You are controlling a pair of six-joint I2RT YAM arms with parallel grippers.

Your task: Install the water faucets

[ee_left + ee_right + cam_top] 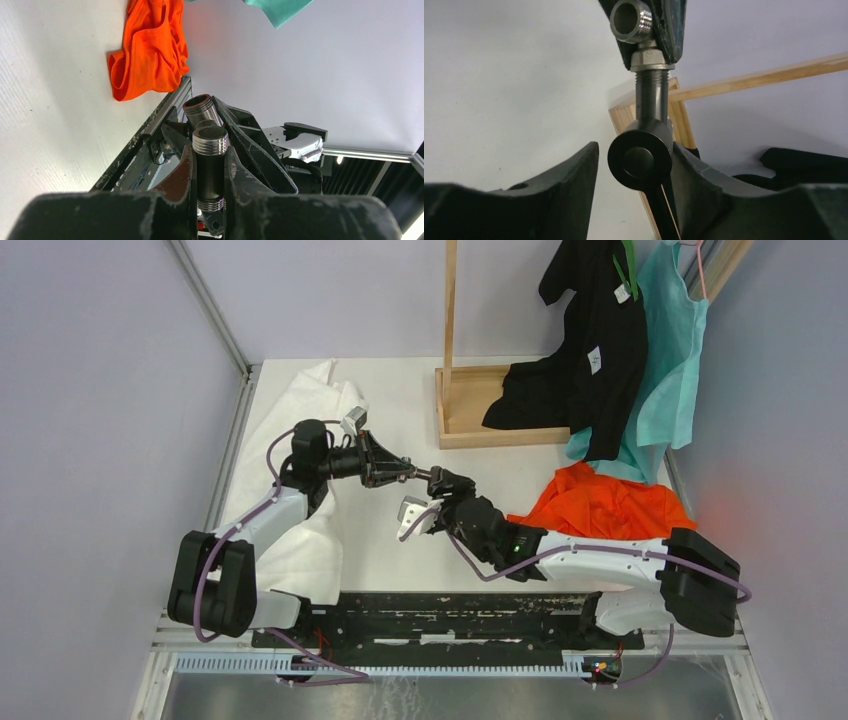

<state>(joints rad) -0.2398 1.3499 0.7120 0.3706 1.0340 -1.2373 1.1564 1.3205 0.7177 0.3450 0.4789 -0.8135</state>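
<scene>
Reaching up from its base at the near left, the left arm is bent at the elbow over a white cloth (300, 420), and its wrist is turned to the right, so that the left gripper (408, 471) is held level above the table (400, 390). The right arm is stretched low from its base at the near right, past an orange garment (600, 505), and its right gripper (445, 483) is pointed up and to the left, tip to tip with the other.

The water faucets (428, 476) are held in the air between the two grippers, clear of the table. The left gripper is clamped on the threaded fitting (210, 167), a dark tube with bright threaded ends, which is laid lengthwise between the fingers. A second threaded mouth is pointed sideways from it.

The dark-capped fitting (640, 157) is seen end-on in the right wrist view. Its stem is run upward in that view to the hex collar of the threaded fitting, so one long axis is shared, from gripper to gripper. A thin handle is hung below the cap. The right gripper's jaws are set apart around the cap: one finger is touched by it, while a gap is seen at the other finger (574, 180), so no grip is closed there.
</scene>
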